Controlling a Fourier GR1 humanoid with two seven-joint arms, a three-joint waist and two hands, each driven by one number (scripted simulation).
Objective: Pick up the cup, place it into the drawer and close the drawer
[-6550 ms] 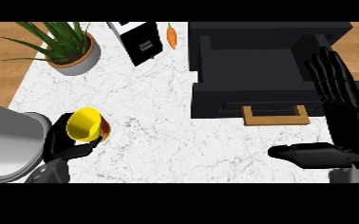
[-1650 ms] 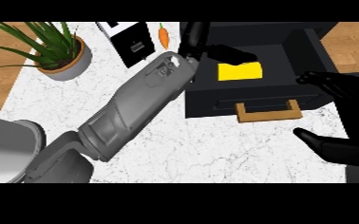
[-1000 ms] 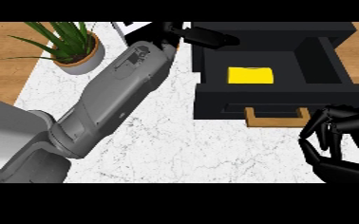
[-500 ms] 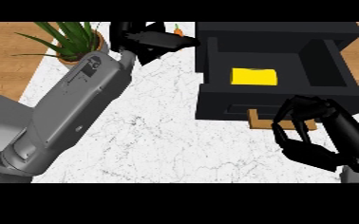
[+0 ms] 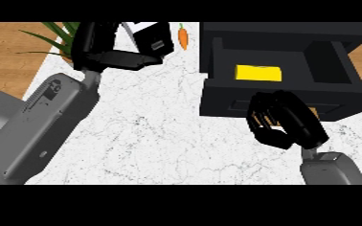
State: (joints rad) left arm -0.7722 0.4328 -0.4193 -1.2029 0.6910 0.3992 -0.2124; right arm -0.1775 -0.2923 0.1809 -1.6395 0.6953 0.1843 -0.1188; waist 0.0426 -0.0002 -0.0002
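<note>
Toward the worktop's (image 5: 163, 129) far right corner the black drawer (image 5: 226, 104) stands pulled open, its front panel facing me. The cup (image 5: 258, 73) lies inside it, a yellow shape on the drawer's dark floor, nearer the left wall than the right, and nothing of mine touches it.

My right hand (image 5: 283, 122) hangs just in front of the drawer's front panel, near the worktop's right edge, with my grey right forearm (image 5: 331, 170) coming up from the near edge. Its fingers (image 5: 263, 117) are curled inward like a cage and the drawer's wooden handle is inside them. The wooden handle (image 5: 326, 112) shows between the fingers; it may be brushing them, but I cannot tell from this angle.

My left hand (image 5: 99, 52) is up by the far left corner, fingers relaxed and spread, with the thumb stretched toward the right, holding nothing. My left forearm (image 5: 50, 110) slants across the worktop's left side.

Behind that hand a green plant (image 5: 53, 34) leans over the far left corner. Just beside the hand, along the far edge, sits a small black box (image 5: 157, 42), and a carrot (image 5: 183, 37) lies between it and the drawer.
</note>
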